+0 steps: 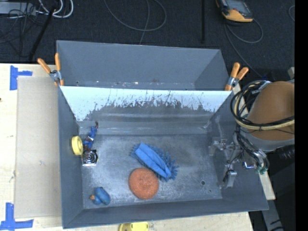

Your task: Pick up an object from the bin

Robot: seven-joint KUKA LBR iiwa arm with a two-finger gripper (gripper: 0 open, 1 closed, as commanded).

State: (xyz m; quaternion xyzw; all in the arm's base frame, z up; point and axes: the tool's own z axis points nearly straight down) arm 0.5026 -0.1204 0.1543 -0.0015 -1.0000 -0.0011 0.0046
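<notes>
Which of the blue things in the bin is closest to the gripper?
The long blue brush mid-bin, beside the orange ball; the small blue lump and the blue-and-yellow toy sit by the wall opposite the gripper.

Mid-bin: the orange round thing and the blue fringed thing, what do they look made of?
Orange round thing: probably coarse sponge or fibre, matte; its surface is speckled and shows no glint. Blue fringed thing: likely soft fabric or flexible plastic, matte; thin strands splay from its edge. Neither is certain.
</notes>
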